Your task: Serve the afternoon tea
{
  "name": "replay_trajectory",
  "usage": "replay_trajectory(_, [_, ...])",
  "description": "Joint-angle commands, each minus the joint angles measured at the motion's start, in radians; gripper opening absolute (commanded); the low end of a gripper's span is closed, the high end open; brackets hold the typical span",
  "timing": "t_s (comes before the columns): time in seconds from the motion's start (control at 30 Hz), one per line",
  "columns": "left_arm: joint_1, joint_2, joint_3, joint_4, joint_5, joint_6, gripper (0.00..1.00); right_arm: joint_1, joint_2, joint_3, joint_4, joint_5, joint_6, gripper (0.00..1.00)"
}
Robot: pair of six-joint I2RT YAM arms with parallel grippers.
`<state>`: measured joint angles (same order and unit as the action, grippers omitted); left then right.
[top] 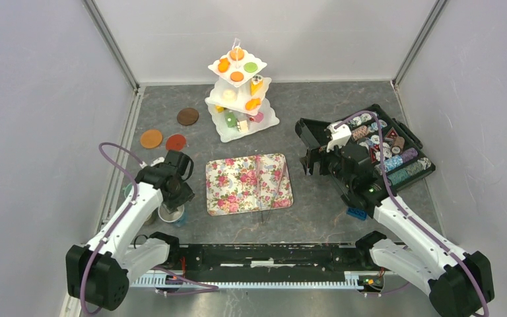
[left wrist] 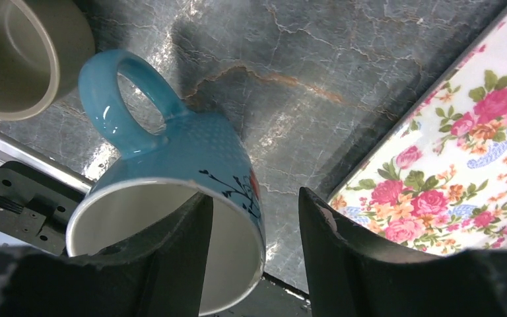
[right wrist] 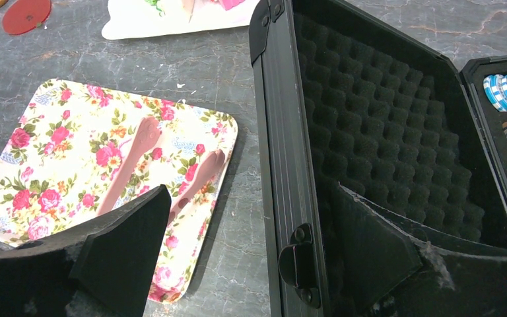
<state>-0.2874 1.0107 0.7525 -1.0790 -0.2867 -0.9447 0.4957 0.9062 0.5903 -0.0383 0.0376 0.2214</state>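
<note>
1. The step in hand seems to be picking up the teal cup [left wrist: 191, 152], which stands on the bench [left wrist: 304, 66] at the near left, close to the floral tray [left wrist: 462, 165].
2. The left claw [left wrist: 252, 195] is released. One finger is inside the cup and the other outside, with a gap showing at the outer wall.
3. Next, in my judgement, it must clench on the wall, then lift the cup toward the tray.
4. The tan cup [left wrist: 20, 53] stands just beside the handle and could be bumped.
5. The right claw [right wrist: 252, 190] is released and holds nothing, above the edge of the black case [right wrist: 370, 132].

Tiered stand [top: 224, 134] behind tray [top: 237, 181]; saucers [top: 151, 139] left of stand; cups [left wrist: 198, 155] left of tray; case [top: 311, 134] right of tray.
</note>
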Motion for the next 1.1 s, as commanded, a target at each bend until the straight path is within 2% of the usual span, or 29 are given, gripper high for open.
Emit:
replay_trajectory(0.0, [-0.003,-0.027,-0.051,0.084,-0.057,-0.080,0.57,0.002,0.005,-0.019,0.010,0.002,0.005,0.98])
replay_trajectory(0.13, [-0.003,-0.017,-0.084,0.118,-0.078,-0.088,0.54,0.001,0.028,-0.009,0.015,-0.009,0.006,0.98])
replay_trajectory(0.33, [-0.005,-0.003,-0.087,0.145,-0.083,-0.071,0.45,0.001,0.049,0.009,0.017,-0.016,0.000,0.98])
replay_trajectory(0.73, [-0.019,0.006,-0.055,0.135,-0.045,-0.029,0.14,0.001,0.058,0.002,0.024,-0.004,0.017,0.98])
replay_trajectory(0.9, [-0.024,0.049,0.116,0.093,-0.045,0.044,0.09,0.001,0.063,0.013,0.025,0.006,0.014,0.98])
replay_trajectory(1.07, [-0.022,0.160,0.364,0.101,-0.103,0.212,0.02,0.002,0.070,0.025,0.023,0.018,0.009,0.98])
